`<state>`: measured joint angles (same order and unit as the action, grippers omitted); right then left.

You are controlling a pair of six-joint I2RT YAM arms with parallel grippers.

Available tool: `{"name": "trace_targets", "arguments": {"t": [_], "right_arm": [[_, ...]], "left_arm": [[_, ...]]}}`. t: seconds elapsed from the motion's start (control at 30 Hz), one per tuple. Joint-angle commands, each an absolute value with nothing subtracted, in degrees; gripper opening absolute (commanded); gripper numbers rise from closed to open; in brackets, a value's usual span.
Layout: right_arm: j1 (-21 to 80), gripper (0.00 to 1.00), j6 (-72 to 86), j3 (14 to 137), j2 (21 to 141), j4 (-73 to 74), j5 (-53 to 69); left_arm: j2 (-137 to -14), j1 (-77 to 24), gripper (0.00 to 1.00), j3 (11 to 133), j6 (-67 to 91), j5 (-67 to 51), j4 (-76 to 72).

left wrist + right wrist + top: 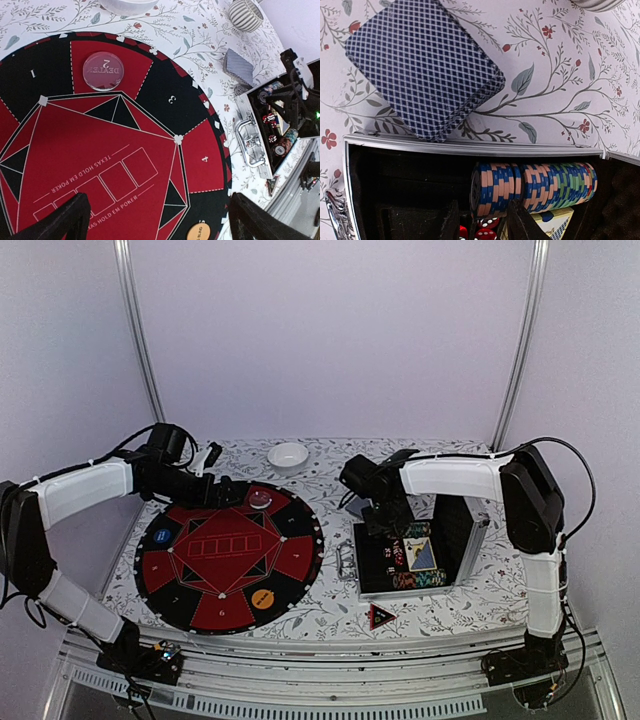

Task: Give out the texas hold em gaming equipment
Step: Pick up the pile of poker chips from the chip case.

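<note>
Red-and-black mat (228,570): round, on the floral tablecloth (330,618), left of the case; printed "Texas Hold Em Poker".
Button discs: clear dealer disc (103,71) on the red wedge between 1 and 3; blue disc (164,536) on a black wedge at the mat's left; orange disc (263,599) on a black wedge at its near side.
Playing cards (422,65): one squared stack, patterned back up, on the cloth just outside the far rim of the case (470,148).
Poker chips (535,186): striped row standing on edge inside the open case, along that rim.
Red triangular marker (381,616): on the cloth just in front of the case.
Left gripper (155,225): spread wide above the mat, holding nothing.
Right gripper (482,225): fingers parted over the case beside the chip row, nothing clamped between them.
White bowl (288,455): on the cloth beyond the mat.
Ribbed cup (246,14): beyond the cards.
</note>
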<state>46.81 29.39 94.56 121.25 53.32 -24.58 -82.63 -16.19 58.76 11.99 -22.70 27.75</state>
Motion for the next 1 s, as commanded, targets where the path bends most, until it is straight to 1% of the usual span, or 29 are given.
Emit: {"name": "trace_targets", "arguments": {"t": [0.0, 0.4, 0.97], "right_arm": [[47.87, 0.34, 29.39, 95.66, 122.81, 52.7, -23.81], [45.9, 0.34, 31.21, 90.62, 121.6, 54.21, -28.39], [45.41, 0.34, 27.66, 91.48, 122.99, 46.76, -21.05]], "left_arm": [[-83.06, -15.56, 0.98, 58.27, 11.24, -23.9, 27.29], [-83.71, -15.56, 0.98, 58.25, 11.38, -25.54, 27.25], [-84.0, -15.41, 0.98, 58.1, 11.47, -25.73, 27.25]]}}
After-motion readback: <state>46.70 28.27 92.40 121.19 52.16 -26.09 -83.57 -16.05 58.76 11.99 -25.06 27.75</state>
